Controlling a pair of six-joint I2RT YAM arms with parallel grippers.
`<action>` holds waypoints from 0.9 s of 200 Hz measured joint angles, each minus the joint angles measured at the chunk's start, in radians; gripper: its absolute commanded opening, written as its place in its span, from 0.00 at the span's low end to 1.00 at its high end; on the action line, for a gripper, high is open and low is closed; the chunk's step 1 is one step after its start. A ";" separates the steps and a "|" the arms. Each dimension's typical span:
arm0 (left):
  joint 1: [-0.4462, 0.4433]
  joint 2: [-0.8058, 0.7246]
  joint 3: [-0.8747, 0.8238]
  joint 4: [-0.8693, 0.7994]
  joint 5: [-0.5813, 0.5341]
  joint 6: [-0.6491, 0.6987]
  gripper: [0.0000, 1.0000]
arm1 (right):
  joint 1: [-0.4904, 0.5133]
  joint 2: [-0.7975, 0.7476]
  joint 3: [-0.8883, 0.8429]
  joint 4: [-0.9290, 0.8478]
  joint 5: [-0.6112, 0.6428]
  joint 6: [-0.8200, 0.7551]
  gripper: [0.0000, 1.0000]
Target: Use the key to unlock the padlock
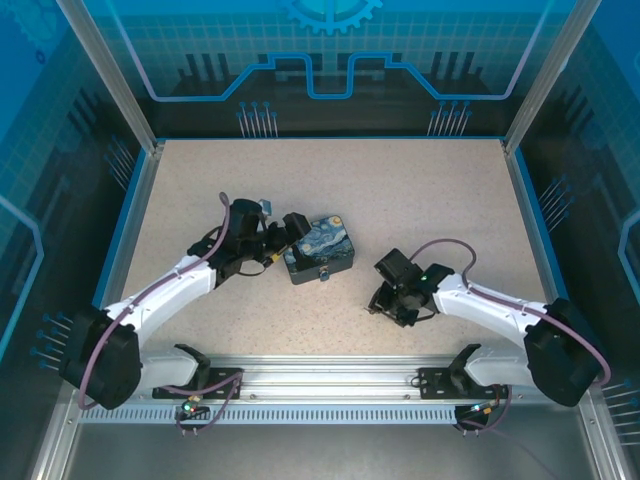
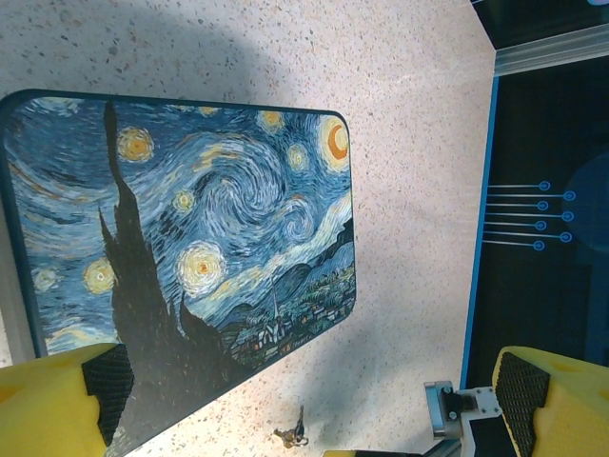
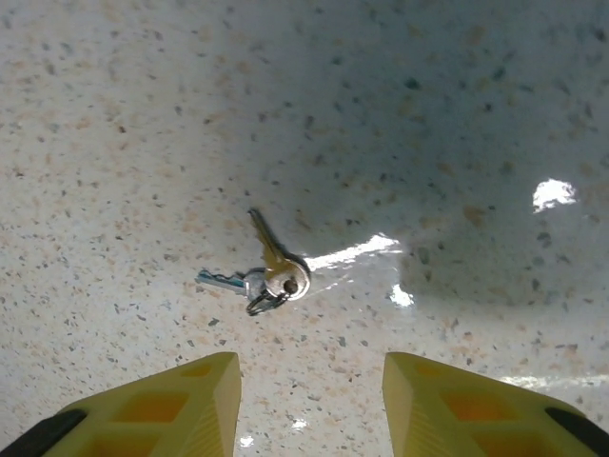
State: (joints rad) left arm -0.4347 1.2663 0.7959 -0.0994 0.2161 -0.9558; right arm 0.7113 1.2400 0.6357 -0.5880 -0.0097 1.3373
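Fingers on right arm (image 3: 162, 409): yellow, part open, empty. Two tiny metal keys on a ring, one brassy, one silvery, lie flat on the speckled beige surface (image 3: 457, 114), just ahead of the gap and slightly left of centre. One blade points away from the fingers, the other crosswise. Right arm is nearer. Fingers on left arm (image 2: 48, 409) are wide, at the dark-blue Starry Night print box (image 2: 219, 219). Tiny metal padlock (image 2: 290, 436) hangs at its front.

- The top camera looked down from behind on the whole speckled beige table (image 1: 420, 200).
- The left wrist camera looked closely down on the dark-blue starry-print box (image 2: 190, 238), shared with the top view.
- The right wrist camera was very near the table, above the tiny keys.
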 measured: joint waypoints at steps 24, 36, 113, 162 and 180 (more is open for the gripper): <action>0.000 0.016 0.000 0.019 0.010 -0.008 0.99 | -0.001 -0.016 -0.003 0.019 -0.002 0.085 0.45; 0.000 0.021 0.000 0.027 0.013 -0.012 0.99 | -0.001 -0.017 -0.004 0.034 -0.003 0.119 0.45; 0.000 0.032 0.000 0.058 0.029 -0.015 0.99 | -0.001 0.028 -0.015 0.087 -0.010 0.217 0.43; 0.000 0.053 0.000 0.082 0.043 -0.015 0.99 | -0.001 0.102 -0.008 0.092 -0.010 0.219 0.41; 0.000 0.057 0.000 0.083 0.044 -0.015 0.99 | -0.001 0.109 -0.006 0.093 -0.010 0.219 0.41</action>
State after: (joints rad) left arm -0.4347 1.3235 0.7956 -0.0162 0.2600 -0.9707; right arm 0.7105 1.3495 0.6300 -0.4953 -0.0193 1.5566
